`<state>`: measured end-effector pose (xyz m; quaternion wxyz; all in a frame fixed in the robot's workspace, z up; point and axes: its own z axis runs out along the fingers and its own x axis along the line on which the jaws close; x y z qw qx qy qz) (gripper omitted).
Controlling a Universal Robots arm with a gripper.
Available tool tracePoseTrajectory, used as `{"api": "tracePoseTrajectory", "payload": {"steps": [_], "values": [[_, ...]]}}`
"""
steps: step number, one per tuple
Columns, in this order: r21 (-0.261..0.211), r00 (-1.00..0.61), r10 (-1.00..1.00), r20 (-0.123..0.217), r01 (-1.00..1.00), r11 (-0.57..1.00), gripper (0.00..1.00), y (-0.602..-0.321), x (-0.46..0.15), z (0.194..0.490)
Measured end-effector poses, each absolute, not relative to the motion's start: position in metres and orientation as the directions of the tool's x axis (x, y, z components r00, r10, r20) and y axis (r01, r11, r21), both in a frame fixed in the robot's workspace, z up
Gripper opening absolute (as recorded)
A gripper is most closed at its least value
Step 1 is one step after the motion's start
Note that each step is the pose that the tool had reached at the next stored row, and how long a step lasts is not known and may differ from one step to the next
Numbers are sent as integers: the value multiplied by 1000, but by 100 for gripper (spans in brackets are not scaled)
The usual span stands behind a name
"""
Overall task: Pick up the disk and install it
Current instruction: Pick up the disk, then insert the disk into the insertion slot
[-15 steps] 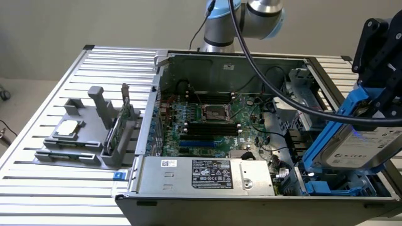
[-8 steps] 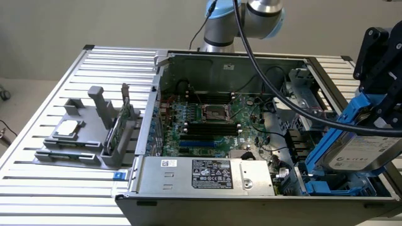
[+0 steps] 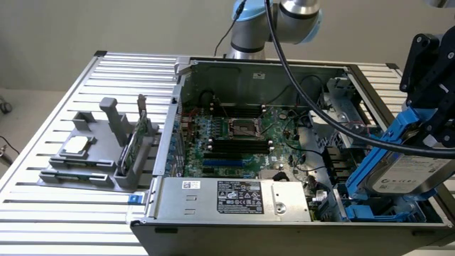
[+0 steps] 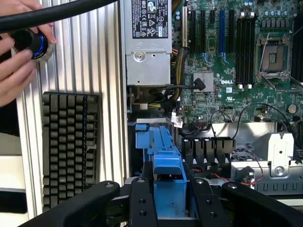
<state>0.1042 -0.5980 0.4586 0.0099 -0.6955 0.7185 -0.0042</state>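
A thick black cable (image 3: 405, 148) crosses in front of the disk (image 3: 408, 176) above the open computer case (image 3: 263, 72). Inside the case sit a green motherboard (image 3: 242, 138) printed DELL and a silver power supply (image 3: 235, 197) with a black label. Beside the case, the ribbed metal counter (image 3: 42, 213) carries a grey fixture (image 3: 99, 160) and a black keyboard (image 4: 71, 146). The fingers (image 4: 142, 203) clamp the disk's blue plastic carrier; the disk hangs tilted over the case's corner bay, its label unreadable

A robotics lab bench: slatted aluminium table (image 3: 42, 213), opened computer tower (image 3: 256, 80), keyboard (image 4: 71, 151), robot arm (image 3: 299, 16).
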Motion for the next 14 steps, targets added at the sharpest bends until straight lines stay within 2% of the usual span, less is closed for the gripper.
{"api": "tracePoseTrajectory", "payload": {"steps": [14], "values": [[-20,-32,-999,-9,-999,33,33,-598,104,458]]}}
